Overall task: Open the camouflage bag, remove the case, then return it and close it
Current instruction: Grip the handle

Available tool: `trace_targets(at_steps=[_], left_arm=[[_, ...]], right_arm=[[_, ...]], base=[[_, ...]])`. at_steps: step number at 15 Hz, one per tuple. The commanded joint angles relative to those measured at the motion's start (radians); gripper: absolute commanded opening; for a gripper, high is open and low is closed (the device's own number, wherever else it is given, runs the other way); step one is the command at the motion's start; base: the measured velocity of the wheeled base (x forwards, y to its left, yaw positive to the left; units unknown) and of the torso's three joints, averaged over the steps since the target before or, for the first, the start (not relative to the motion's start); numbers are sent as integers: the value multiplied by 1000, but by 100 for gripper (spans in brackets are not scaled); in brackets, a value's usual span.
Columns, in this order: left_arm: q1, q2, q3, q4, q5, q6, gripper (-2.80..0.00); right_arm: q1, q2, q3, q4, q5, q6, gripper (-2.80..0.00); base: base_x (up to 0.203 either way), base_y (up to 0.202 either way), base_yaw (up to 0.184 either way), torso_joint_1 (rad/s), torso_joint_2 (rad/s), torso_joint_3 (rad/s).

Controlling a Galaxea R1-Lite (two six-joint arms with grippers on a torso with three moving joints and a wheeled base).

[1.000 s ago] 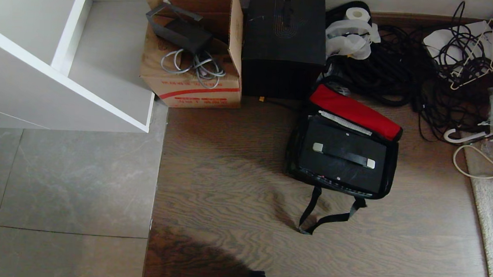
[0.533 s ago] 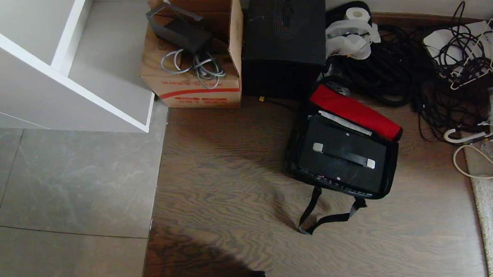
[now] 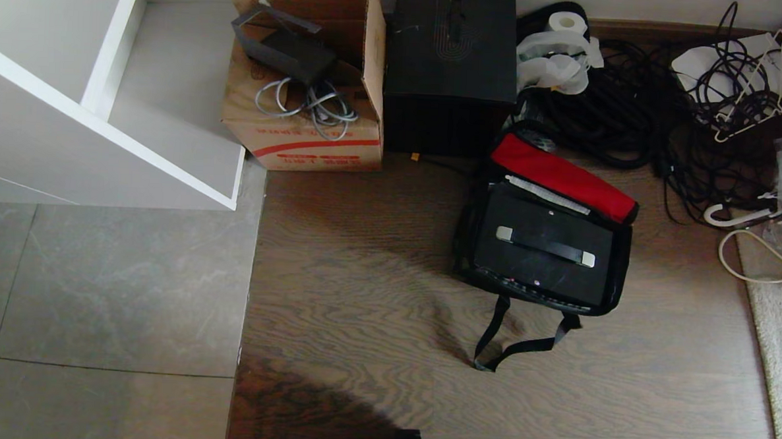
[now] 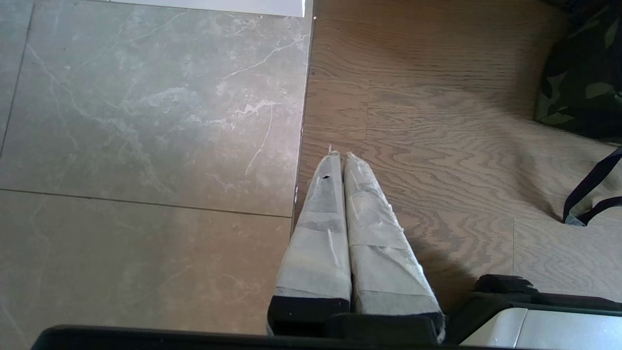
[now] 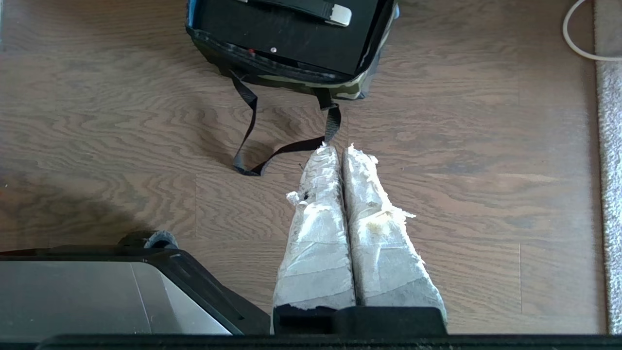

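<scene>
case (image 3: 540,252) inside open camouflage bag (image 3: 616,282), flap seemingly folded back

In the left wrist view the camouflage bag (image 4: 580,82) is cut off at the picture's edge, showing one corner. In the right wrist view the case (image 5: 286,29) and its handle (image 5: 318,7) run off the edge. The print on the cardboard carton (image 3: 308,146) is too small to read.
</scene>
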Motion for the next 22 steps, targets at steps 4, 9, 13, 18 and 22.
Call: trace_targets(at_steps=[4,9,13,18,22], left_arm=[[0,0,9,0,0,-1,-280],[0,0,9,0,0,-1,-280],[1,0,9,0,0,-1,-280],[0,0,9,0,0,-1,-280],[0,0,9,0,0,-1,-280]], right_arm=[[1,2,3,-11,-8,6,-280],[1,2,4,-13,-8,9,-280],[1,2,4,-13,-8,14,-280],[0,2,4,-15,-9,32,-280],[1,2,7,-24,-8,28,-280]], base=[[0,0,0,0,0,0],[0,0,0,0,0,0],[0,0,0,0,0,0],[0,0,0,0,0,0],[0,0,0,0,0,0]])
